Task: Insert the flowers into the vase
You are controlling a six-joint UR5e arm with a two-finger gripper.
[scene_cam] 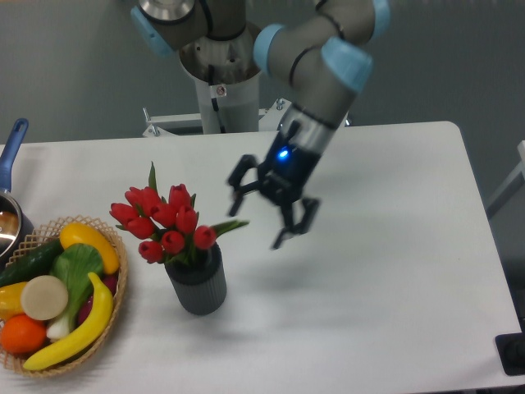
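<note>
The flowers (pixel 164 222), a tight bunch of red tulip buds with green leaves, stand upright in the vase (pixel 198 284), a small dark grey ribbed cylinder at the front left of the white table. The stems are hidden inside the vase. My gripper (pixel 262 220) hangs above the table to the right of the flowers, apart from them. Its black fingers are spread open and hold nothing.
A woven basket (pixel 116 287) with a banana, an orange, a cucumber and other fruit and vegetables sits at the left front edge, close to the vase. A pot with a blue handle (pixel 10 156) is at the far left edge. The arm's base (pixel 220 98) stands behind the table.
</note>
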